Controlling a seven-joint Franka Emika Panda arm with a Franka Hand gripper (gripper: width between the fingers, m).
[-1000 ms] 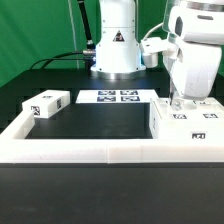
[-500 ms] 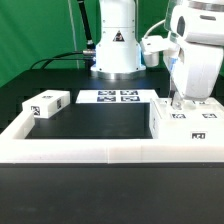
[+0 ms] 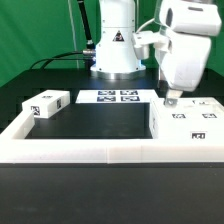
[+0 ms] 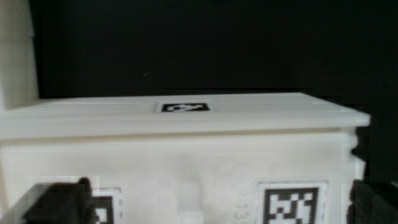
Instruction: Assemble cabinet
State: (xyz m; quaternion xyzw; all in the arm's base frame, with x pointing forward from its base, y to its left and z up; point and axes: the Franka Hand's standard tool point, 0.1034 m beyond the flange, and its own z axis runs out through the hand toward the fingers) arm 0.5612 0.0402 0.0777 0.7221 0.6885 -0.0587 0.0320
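Tool (image 3: 170, 97) hangs just above the cabinet (image 3: 188, 120), its fingers (image 4: 68, 200) spread apart, empty. This white box sits at the white frame's near corner on the exterior view's right. Probably light, rigid and smooth-sided, so likely slippery; grip squarely across a narrow panel edge.

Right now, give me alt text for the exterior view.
A white robot arm's end effector is poised, open, over a boxy white cabinet at the exterior view's right. A smaller white block lies at the left, the marker board farther back, on a black table.
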